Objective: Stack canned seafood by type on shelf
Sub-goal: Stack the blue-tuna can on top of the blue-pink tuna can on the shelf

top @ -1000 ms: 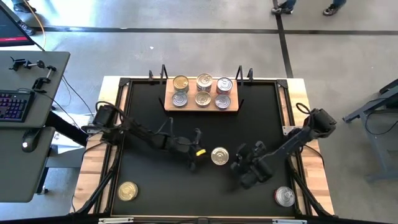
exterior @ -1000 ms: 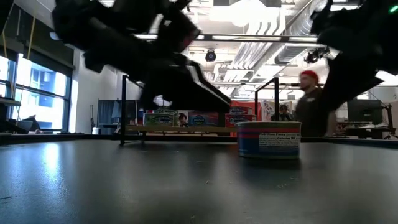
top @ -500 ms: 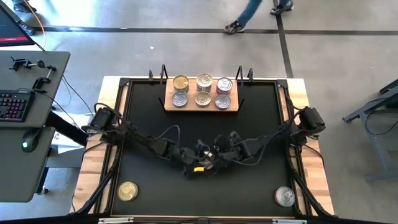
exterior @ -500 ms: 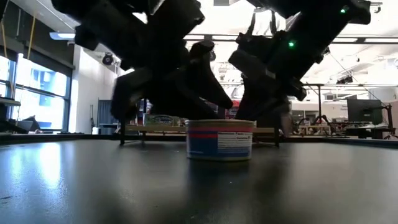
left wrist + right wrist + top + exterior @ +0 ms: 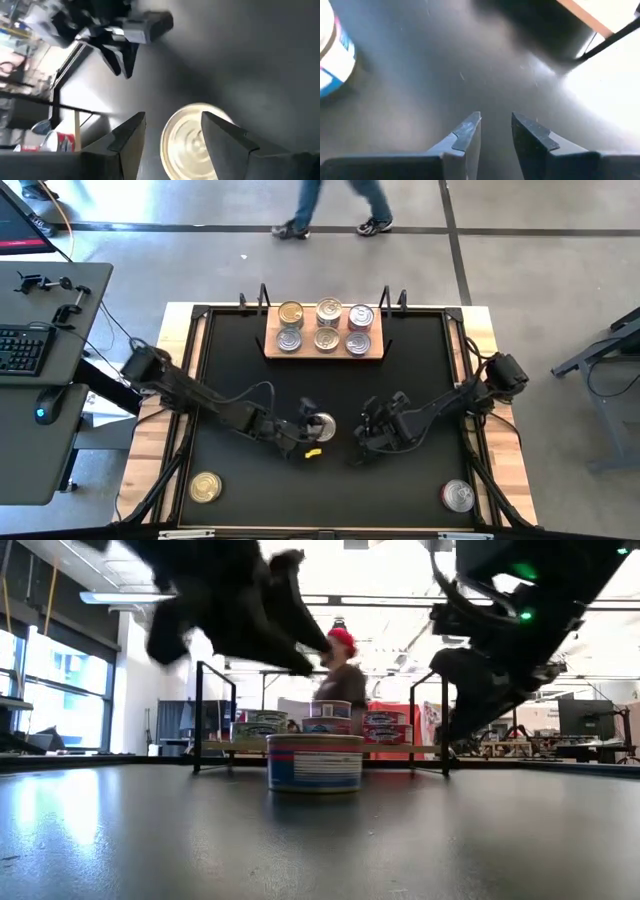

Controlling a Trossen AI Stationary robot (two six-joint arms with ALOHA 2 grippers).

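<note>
Since a moment ago: right gripper [image 5: 364,442] drawn back to the right, off the centre tin [image 5: 321,427], which now sits a little further left on the black tabletop [image 5: 240,360]. Left gripper [image 5: 312,430] over that tin, fingers [image 5: 225,134] spread with a gap on one side of the lid, not clamped. Right gripper's fingers [image 5: 468,131] narrowly parted, gripping nothing, only bare tabletop beneath.

Centre tin: short, round, ribbed silvery lid, blue-and-white side label with a red band near the top [image 5: 314,762]. Wooden shelf [image 5: 324,356] at the far middle of the table, black uprights at its ends, six tins on it in two rows of three, lids gold and silver, one showing red. Gold-lidded tin [image 5: 205,487] near the left front corner; silver-lidded tin with red [image 5: 457,496] near the right front corner.
</note>
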